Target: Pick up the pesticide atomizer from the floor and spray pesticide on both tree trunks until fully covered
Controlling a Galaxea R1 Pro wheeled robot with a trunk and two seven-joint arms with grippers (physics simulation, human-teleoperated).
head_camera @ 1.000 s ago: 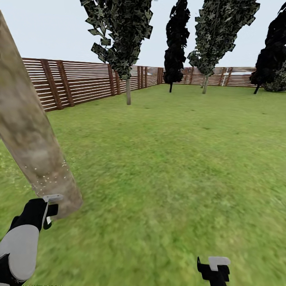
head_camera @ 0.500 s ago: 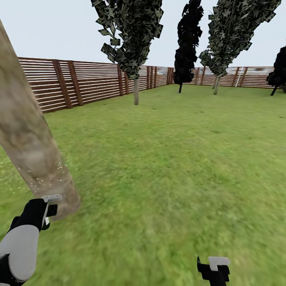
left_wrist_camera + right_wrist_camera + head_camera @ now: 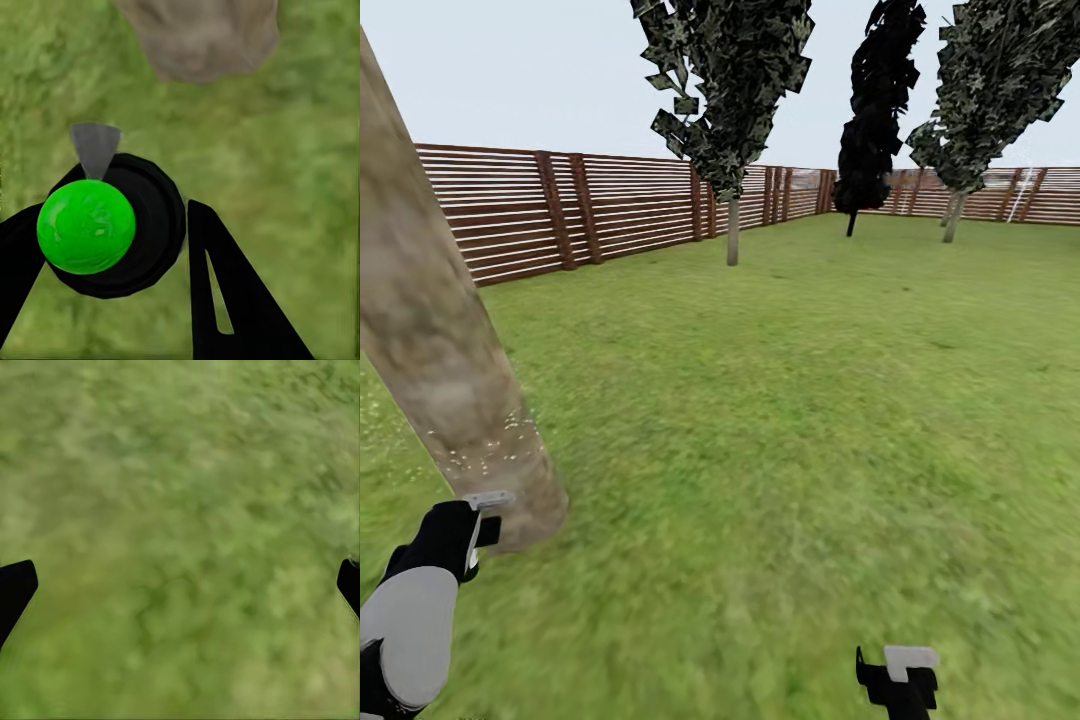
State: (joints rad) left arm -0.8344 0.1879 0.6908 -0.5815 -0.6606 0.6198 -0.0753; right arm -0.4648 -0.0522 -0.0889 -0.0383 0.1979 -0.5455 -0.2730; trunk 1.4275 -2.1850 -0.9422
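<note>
Left wrist view: left end effector [image 3: 112,247] clamped around green-topped atomizer [image 3: 86,225], nearby tree trunk [image 3: 199,37] cut off.

Blurry green grass floor [image 3: 790,420] carries a thick tree trunk [image 3: 440,350] close by, more trees [image 3: 732,230] near the fence [image 3: 540,215].

Head camera looks forward and down across the lawn [image 3: 780,400] toward the fence [image 3: 610,205]; both wrist cameras stare straight down, close, sharing that grass.
</note>
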